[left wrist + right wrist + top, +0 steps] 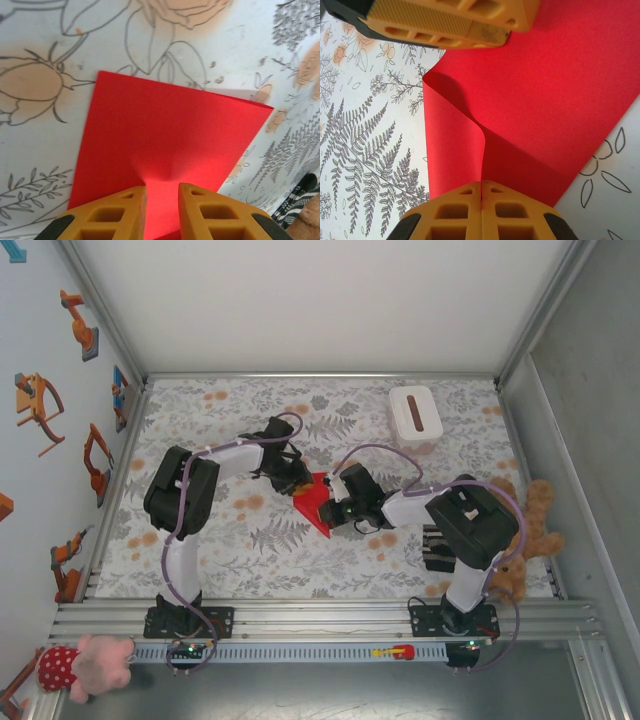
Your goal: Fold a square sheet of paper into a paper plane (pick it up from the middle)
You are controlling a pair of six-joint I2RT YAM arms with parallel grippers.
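The square sheet of paper [313,502] is bright red and lies partly folded on the flowered table cover between both arms. In the left wrist view the sheet of paper [165,125] spreads flat, with a small pucker just ahead of the fingertips. My left gripper [162,189] stands on it with its jaws a little apart and red paper showing in the gap. My right gripper [481,184] is shut on a raised flap of the sheet of paper [545,90], which curls up from the table. The left gripper's finger [445,20] rests short of the paper's far edge.
A white box [415,415] with a dark slot stands at the back right. A brown plush toy [525,530] lies by the right arm's base, and a pink one [85,660] sits in front of the rail at the lower left.
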